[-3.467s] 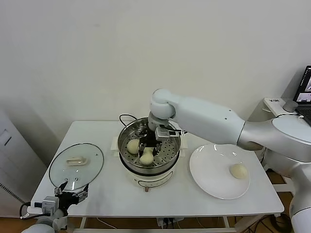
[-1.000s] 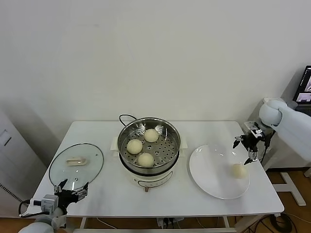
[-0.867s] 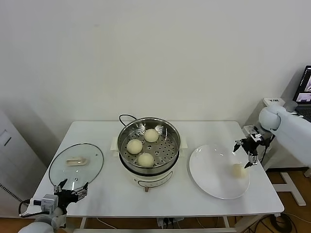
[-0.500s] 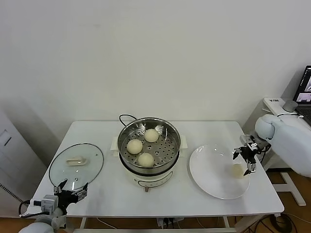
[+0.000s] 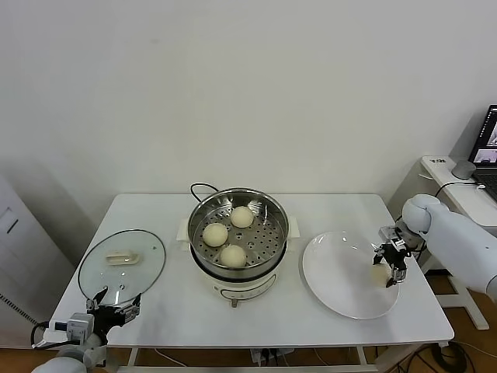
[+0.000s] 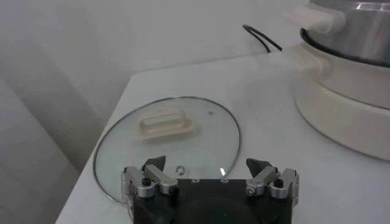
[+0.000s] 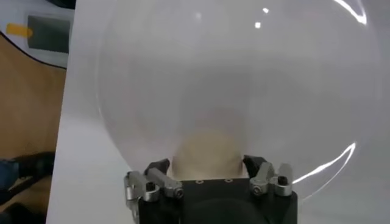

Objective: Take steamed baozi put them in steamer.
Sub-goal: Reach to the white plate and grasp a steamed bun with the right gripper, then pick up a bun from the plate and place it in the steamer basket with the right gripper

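A white table (image 5: 326, 210) carries three items in a row. At the robot's left a glass lid (image 5: 121, 265) lies flat, its white handle (image 6: 165, 123) facing up. At centre the steamer (image 5: 238, 233) stands on its white pot base, a black cord (image 5: 200, 188) trailing behind it. Three baozi (image 5: 232, 255) are seated on the perforated floor, near one another. At the right a white plate (image 5: 334, 272) carries the fourth baozi (image 5: 380, 273), near the plate's far right rim. A side desk with a laptop (image 5: 489, 144) is seen beyond the table's right edge.

The open tabletop between plate and steamer is unobstructed; the steamer's raised steel wall stands between the plate and the perforated floor.

The right gripper (image 5: 388, 262) is lowered onto the plate — its fingers (image 7: 157, 176) are set on either side of the fourth baozi (image 7: 206, 153), closely flanking it; whether they already press the dough cannot be told. The left gripper (image 5: 115, 309) is parked at the table's near left corner, released, fingers spread wide (image 6: 210, 176), just short of the lid's rim.

Compared with one second earlier, the right gripper is seen lower and closer to the baozi, which was then clear of the fingers. The three steamer baozi, the lid and the left gripper are unchanged.
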Robot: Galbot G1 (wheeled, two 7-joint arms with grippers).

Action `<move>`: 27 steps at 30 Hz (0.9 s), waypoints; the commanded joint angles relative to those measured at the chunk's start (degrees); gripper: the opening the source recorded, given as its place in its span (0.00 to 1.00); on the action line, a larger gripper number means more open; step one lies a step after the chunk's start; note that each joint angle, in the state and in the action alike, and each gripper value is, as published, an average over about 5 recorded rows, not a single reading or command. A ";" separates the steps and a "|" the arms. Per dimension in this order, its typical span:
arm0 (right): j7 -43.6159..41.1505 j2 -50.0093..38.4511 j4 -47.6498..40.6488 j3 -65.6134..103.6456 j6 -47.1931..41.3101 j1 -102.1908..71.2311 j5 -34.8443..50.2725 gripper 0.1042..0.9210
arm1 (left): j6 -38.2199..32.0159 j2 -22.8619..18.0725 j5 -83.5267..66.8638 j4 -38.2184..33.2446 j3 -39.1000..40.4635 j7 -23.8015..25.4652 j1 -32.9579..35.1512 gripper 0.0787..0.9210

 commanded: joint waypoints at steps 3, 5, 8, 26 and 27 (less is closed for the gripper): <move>-0.34 -0.76 1.63 -0.73 -1.43 1.23 0.46 0.50 | 0.11 -0.18 0.24 -0.31 0.02 -0.02 0.03 0.88; -0.55 -1.85 3.28 -3.31 -2.35 3.12 3.16 0.45 | 0.11 -0.28 0.31 -0.39 0.02 -0.02 0.11 0.88; -0.87 -4.29 6.64 -9.64 -4.38 8.12 9.64 0.42 | 0.11 -0.41 0.39 -0.47 -0.01 -0.03 0.25 0.88; 5.56 1.34 25.39 -49.21 -24.64 51.49 51.85 0.41 | 0.08 -0.93 0.58 -1.14 -0.28 -0.22 0.68 0.88; 6.11 2.38 25.64 -49.55 -25.38 52.14 53.13 0.41 | 0.08 -0.92 0.61 -1.14 -0.22 -0.21 0.68 0.88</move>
